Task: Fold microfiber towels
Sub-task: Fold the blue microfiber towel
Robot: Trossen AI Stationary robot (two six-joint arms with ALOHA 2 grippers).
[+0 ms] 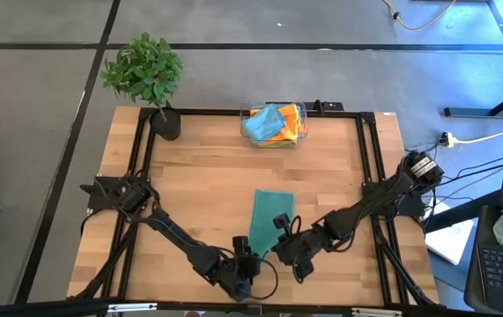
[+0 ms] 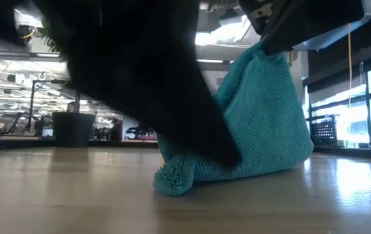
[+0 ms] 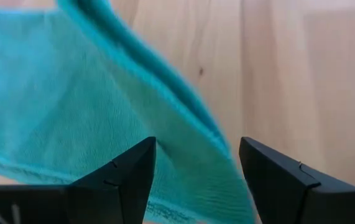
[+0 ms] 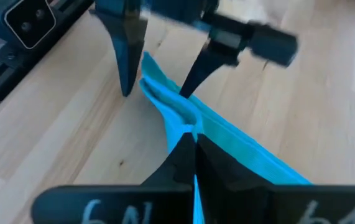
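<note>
High view: teal towel (image 1: 269,222) lies near the table's (image 1: 198,194) front edge; both grippers meet at its near end. Low view: towel edge lifted into a tent. Left wrist view: left gripper (image 3: 197,163) partly open around the raised edge. Right wrist view: right gripper (image 4: 193,144) pinched closed on the towel.

In the low view a dark arm (image 2: 140,78) fills the upper left, hiding much of the teal towel (image 2: 263,123) and the room behind. The towel's top ends in the right gripper's jaws, below the picture's upper edge. From above, the left end effector (image 1: 244,257) covers the towel's near corner. The folded cloths (image 1: 273,123) in the clear bin (image 1: 302,114) are too small to count.
</note>
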